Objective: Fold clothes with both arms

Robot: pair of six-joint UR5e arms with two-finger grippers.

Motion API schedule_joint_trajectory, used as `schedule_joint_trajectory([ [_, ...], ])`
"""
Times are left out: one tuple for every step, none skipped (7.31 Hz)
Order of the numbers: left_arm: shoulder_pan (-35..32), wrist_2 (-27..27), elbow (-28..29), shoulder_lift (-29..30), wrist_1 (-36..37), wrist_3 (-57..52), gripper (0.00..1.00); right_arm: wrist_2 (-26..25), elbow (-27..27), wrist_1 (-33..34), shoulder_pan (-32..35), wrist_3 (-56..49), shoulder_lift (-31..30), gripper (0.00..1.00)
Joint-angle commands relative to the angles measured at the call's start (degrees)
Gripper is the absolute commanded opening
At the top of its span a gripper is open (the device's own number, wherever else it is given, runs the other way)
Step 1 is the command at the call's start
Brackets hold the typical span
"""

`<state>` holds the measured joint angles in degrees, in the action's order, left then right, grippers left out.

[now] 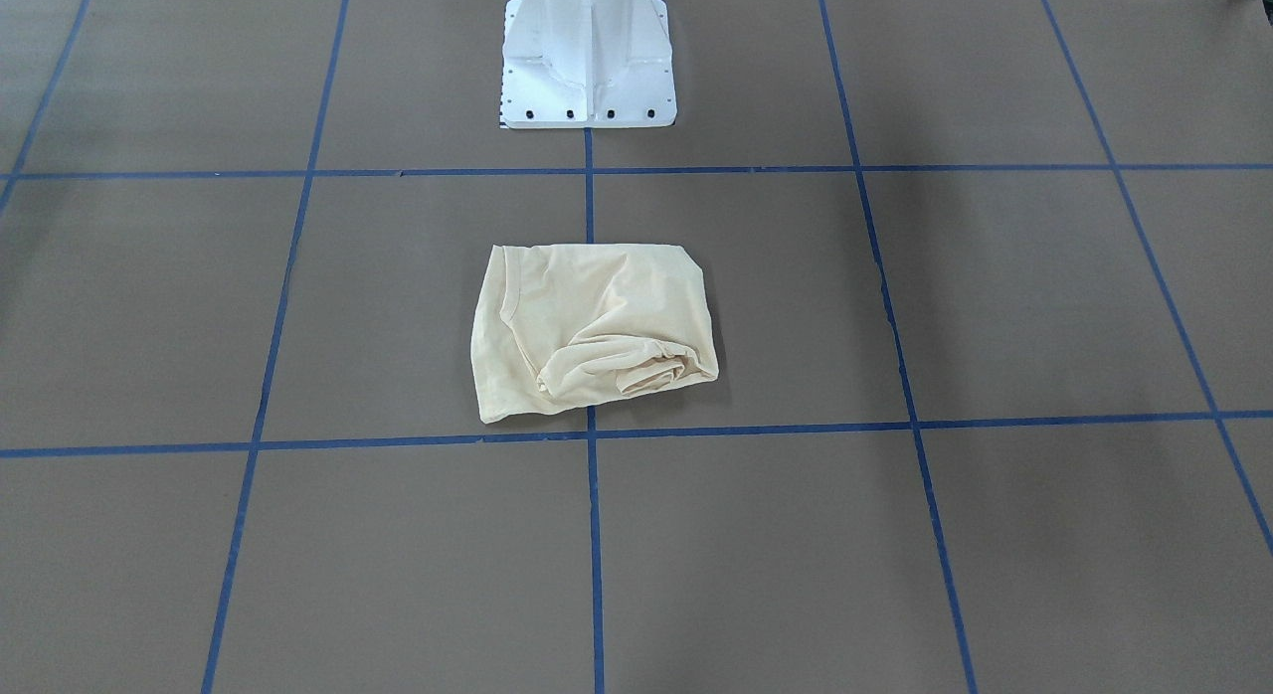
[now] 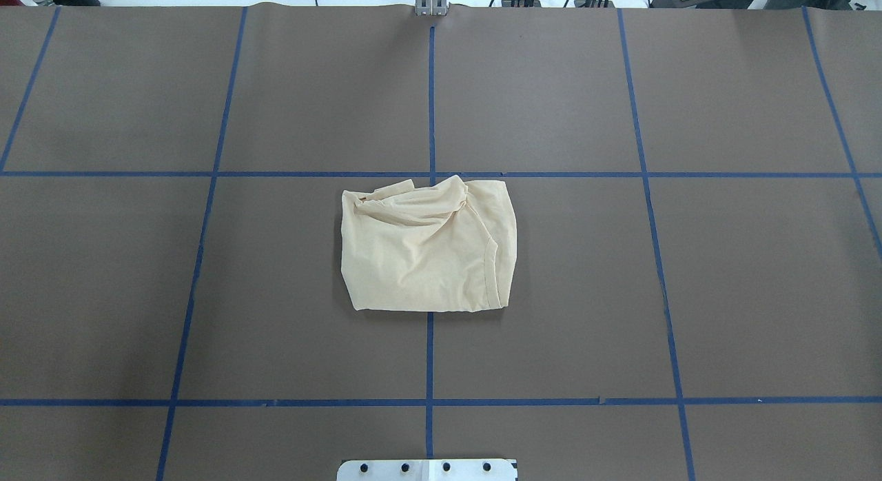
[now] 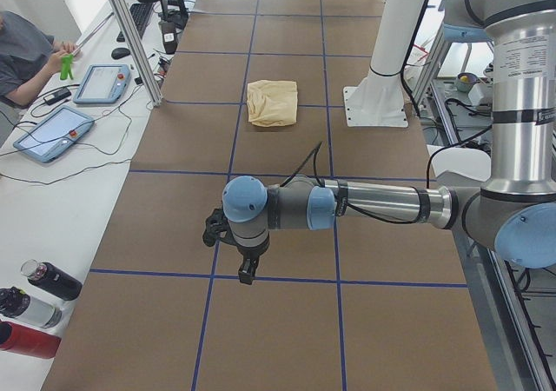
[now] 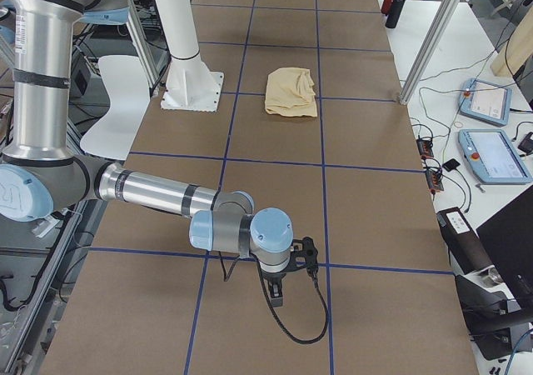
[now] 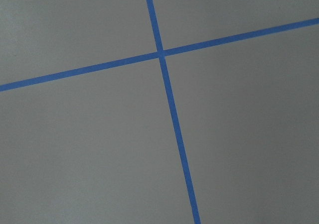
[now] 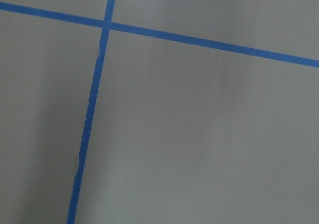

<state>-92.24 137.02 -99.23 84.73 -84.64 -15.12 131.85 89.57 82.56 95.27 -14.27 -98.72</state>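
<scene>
The cream-yellow shirt (image 2: 428, 247) lies folded into a rough rectangle at the table's centre, with bunched folds along its far edge; it also shows in the front view as a shirt (image 1: 592, 328) and small in both side views (image 3: 272, 102) (image 4: 291, 91). No print shows. The left gripper (image 3: 248, 269) hangs over the table's left end, far from the shirt. At the opposite end, the right gripper (image 4: 277, 290) hangs low over the paper. Each shows only in a side view, so I cannot tell open from shut. Both wrist views hold only brown paper and blue tape.
Blue tape lines (image 2: 431, 102) grid the brown table. The white pedestal base (image 1: 587, 58) stands in front of the shirt. A person (image 3: 26, 56) sits at a side bench with tablets (image 3: 52, 132) and bottles (image 3: 35, 308). Aluminium posts (image 4: 429, 37) stand at the table's far edge.
</scene>
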Motion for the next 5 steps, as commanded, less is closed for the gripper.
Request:
schedule_joint_trajectory([
  [-0.04, 0.0, 0.0, 0.0, 0.0, 0.0, 1.0, 0.07, -0.1, 0.06, 0.0, 0.12, -0.5, 1.0],
  [-0.04, 0.0, 0.0, 0.09, 0.0, 0.0, 1.0, -0.02, -0.19, 0.06, 0.0, 0.03, -0.77, 1.0],
  [0.05, 0.0, 0.0, 0.09, -0.09, 0.0, 1.0, -0.02, -0.19, -0.03, 0.0, 0.03, -1.2, 1.0],
  [0.05, 0.09, -0.09, 0.09, -0.09, 0.0, 1.0, -0.02, -0.1, -0.12, 0.0, 0.03, -1.38, 1.0],
  [0.05, 0.09, -0.09, 0.09, -0.09, 0.0, 1.0, -0.02, -0.19, -0.12, 0.0, 0.03, -1.47, 1.0],
])
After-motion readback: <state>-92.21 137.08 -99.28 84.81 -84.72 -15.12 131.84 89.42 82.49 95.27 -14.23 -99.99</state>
